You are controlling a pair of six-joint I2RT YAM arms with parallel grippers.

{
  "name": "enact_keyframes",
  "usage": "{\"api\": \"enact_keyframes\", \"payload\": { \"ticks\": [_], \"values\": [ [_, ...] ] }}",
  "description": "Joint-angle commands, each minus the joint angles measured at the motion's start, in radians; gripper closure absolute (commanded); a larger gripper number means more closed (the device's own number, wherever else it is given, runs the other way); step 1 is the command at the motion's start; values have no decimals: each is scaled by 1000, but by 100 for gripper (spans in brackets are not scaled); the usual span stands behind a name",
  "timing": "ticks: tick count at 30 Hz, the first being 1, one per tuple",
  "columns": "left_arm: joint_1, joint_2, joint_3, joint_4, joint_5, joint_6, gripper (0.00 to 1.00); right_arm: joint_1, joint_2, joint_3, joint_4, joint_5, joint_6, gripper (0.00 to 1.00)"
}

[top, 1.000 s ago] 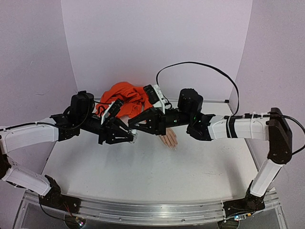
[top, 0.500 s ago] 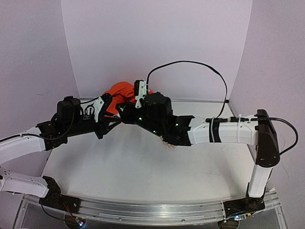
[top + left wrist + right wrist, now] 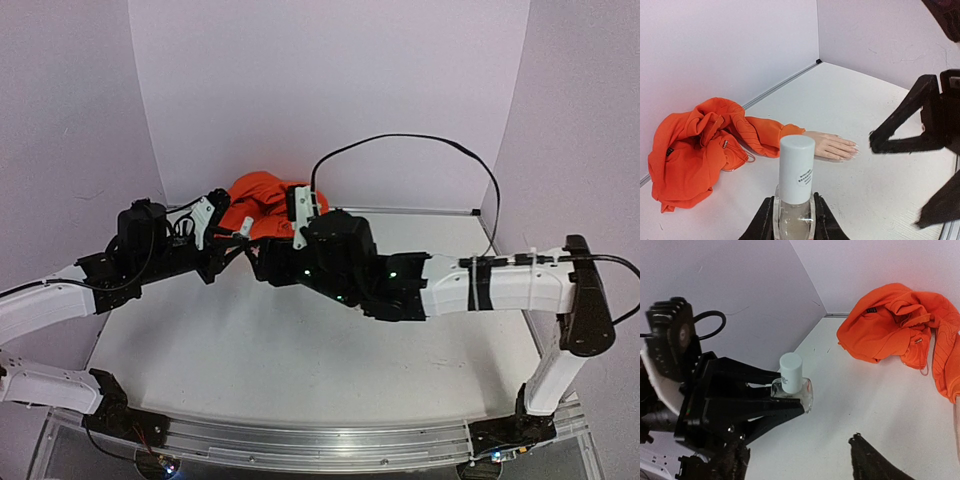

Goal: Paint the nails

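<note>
Though the open right pincer (image 3: 795, 450) has been drawn back right, away from the capped bottle (image 3: 796, 175) gripped by the left pincer (image 3: 794, 220), uncapping is expected.

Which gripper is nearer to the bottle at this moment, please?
Left: its fingers clamp the bottle. The right gripper hangs open close by, not touching it.

So there's an orange hoodie (image 3: 690, 155) bunched up in a heap on the white table (image 3: 865, 95), right by the back wall (image 3: 715, 45). Also a small clear bottle (image 3: 794, 217), upright with its tall white cap (image 3: 796, 167) on, well apart from the hoodie.
</note>
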Motion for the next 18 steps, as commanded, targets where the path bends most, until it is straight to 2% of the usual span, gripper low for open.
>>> {"api": "enact_keyframes", "payload": {
  "ticks": [1, 6, 10, 12, 14, 18],
  "values": [
    [2, 21, 45, 77, 50, -25, 100, -127, -224, -158, 75, -241, -146, 21],
    [3, 66, 74, 76, 322, -21, 100, -271, -289, -278, 127, -699, -267, 13],
    [3, 95, 104, 76, 568, -39, 100, -277, -296, -302, 172, -994, -333, 14],
    [3, 119, 118, 77, 654, -51, 100, -278, -275, -290, 186, -1080, -333, 17],
    [3, 141, 131, 76, 742, -63, 100, -277, -239, -264, 192, -1131, -326, 24],
    [3, 189, 159, 75, 893, -87, 100, -278, -209, -243, 230, -1136, -303, 40]
  ]
}}
